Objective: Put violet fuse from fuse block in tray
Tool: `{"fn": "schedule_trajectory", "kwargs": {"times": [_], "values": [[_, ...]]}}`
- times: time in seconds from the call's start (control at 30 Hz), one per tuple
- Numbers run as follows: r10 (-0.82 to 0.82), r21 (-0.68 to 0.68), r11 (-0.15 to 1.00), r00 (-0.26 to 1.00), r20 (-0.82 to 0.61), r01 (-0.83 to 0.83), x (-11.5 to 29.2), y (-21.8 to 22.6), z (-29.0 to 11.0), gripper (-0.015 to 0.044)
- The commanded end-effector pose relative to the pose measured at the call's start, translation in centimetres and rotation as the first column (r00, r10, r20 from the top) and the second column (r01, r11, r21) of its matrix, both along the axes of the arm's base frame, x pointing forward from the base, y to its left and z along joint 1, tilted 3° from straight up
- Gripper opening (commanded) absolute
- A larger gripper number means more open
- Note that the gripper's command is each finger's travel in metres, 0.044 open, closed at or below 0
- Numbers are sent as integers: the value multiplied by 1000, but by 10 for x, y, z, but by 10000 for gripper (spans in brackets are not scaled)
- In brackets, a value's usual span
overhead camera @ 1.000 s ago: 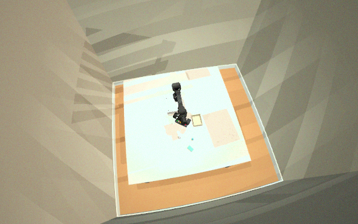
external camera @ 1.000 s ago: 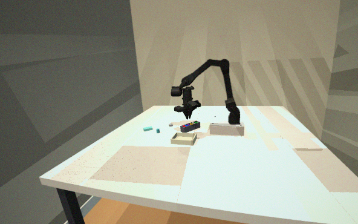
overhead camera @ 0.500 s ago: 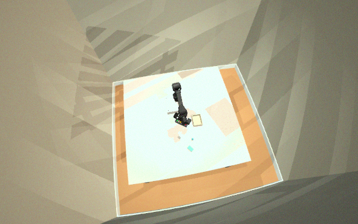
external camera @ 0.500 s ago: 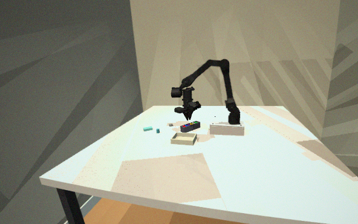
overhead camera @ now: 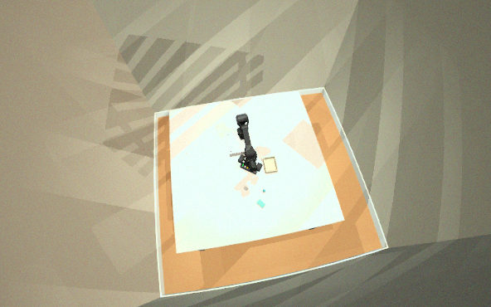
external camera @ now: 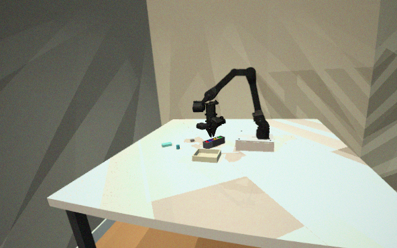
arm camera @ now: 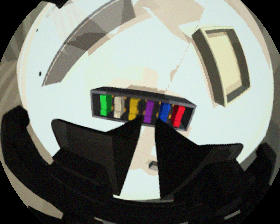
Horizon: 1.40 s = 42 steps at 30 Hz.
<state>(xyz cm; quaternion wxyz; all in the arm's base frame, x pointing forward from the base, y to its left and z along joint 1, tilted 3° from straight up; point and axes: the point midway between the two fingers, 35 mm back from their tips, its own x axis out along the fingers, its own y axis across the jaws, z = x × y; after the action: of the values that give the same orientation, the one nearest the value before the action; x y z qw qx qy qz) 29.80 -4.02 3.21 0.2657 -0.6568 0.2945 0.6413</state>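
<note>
Directly below and a little ahead of the jaws sits the violet fuse, standing in its slot in the block. The jaws are narrowed to a small gap and grip nothing; bare counter shows between the two dark fingers in the wrist view. They hang above the block, apart from it, as the exterior view shows with the gripper poised over the row of fuses.

The relation that matters is the line-up. In the wrist view the gap between the fingertips points almost straight at the violet fuse, which stands fourth from the left in the row. The block's long axis runs crosswise to the jaws, so the fingers would close along that row. That seems the hard part: the yellow fuse is just beside the violet one on one side and the blue fuse just beside it on the other, with little room between neighbours. A straight descent looks like the next need, with the fingers set to clear both neighbours and the block's rim.

Farther out along the row are the green fuse at the left end and the red fuse at the right. Beyond the block, off to the right of the jaws, lies the tray, holding nothing that shows. It sits near the block, a short carry once the fuse is lifted clear.
</note>
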Motion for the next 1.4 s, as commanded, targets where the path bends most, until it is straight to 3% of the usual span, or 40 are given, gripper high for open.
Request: {"fn": "schedule_trajectory", "kwargs": {"times": [0.0, 1.37], "values": [[5, 5, 1000, 1000, -9, -5, -2, 1, -7, 74], [1, 1, 1000, 1000, -8, -1, -2, 0, -21, 61]]}}
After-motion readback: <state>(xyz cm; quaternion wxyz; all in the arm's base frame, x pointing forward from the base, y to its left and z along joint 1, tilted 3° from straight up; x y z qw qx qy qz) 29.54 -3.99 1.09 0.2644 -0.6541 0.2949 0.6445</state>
